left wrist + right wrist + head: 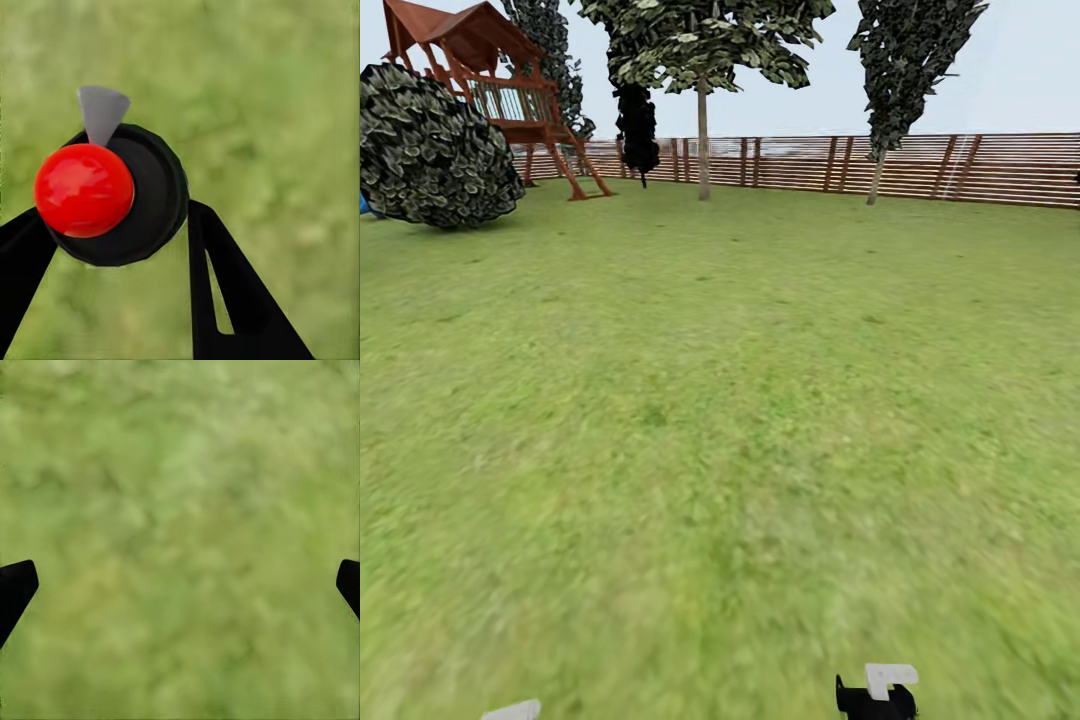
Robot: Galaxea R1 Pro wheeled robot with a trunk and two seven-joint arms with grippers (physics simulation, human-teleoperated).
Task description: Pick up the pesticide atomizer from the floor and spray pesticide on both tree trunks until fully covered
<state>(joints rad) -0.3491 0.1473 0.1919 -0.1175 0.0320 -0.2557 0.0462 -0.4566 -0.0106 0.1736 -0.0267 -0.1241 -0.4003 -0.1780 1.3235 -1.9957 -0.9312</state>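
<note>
In the left wrist view the pesticide atomizer (150, 202) sits end-on between the black fingers: a round dark body, a glossy red top (82, 190) and a grey nozzle wedge (101, 112). My left gripper (112, 217) is shut on it above blurred grass. My right gripper (184, 581) is open over bare lawn, with just its two black fingertips (16, 585) showing. Far across the garden lawn (720, 420) stands a tree (703, 60) with a straight pale tree trunk (703, 145) near the fence.
A brown slatted fence (920, 165) closes the far side. A wooden play tower (500, 90) and a large round bush (430, 150) stand at the far left. Narrow dark trees (637, 130) (905, 70) line the fence. Arm parts (875, 692) peek in at the bottom edge.
</note>
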